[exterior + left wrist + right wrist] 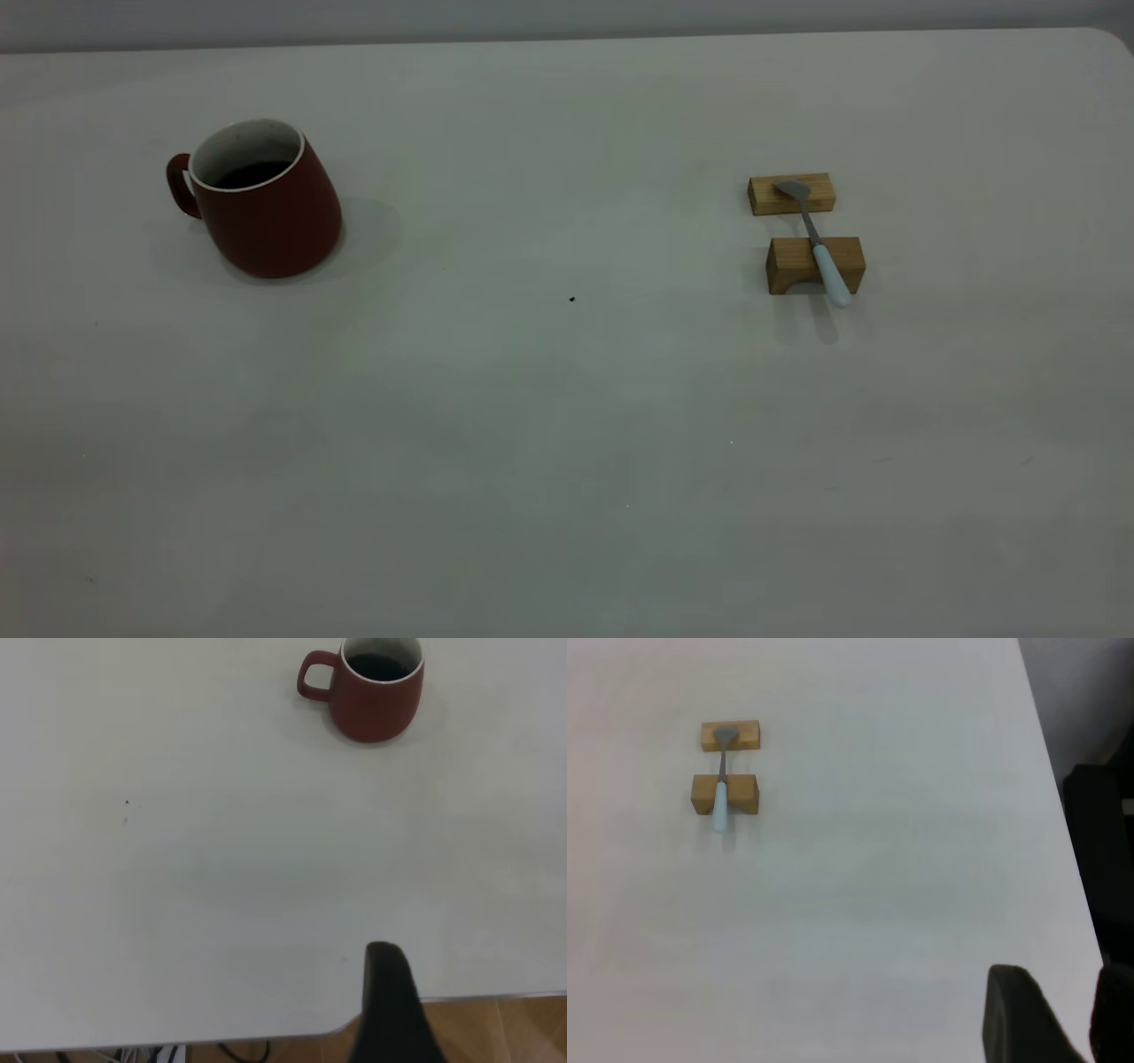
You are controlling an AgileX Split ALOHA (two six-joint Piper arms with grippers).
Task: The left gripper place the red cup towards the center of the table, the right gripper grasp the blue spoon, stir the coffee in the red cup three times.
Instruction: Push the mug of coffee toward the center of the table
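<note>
The red cup (266, 204) stands upright at the far left of the table (567, 425), handle turned outward, with dark coffee (251, 173) inside. In the left wrist view the red cup (376, 693) is far off, and only one dark finger (390, 1005) of my left gripper shows, over the table's edge. The blue spoon (817, 244) lies across two tan wooden blocks at the right, bowl on the far block (791, 194), pale handle over the near block (797, 264). My right gripper (1063, 1019) hovers open and empty, well away from the blue spoon (721, 788). Neither gripper appears in the exterior view.
A tiny dark speck (571, 299) marks the table's middle. The table edge (1063, 815) runs near my right gripper, with a dark object (1099, 842) beyond it. Wooden floor (496, 1028) shows past the table's rounded corner in the left wrist view.
</note>
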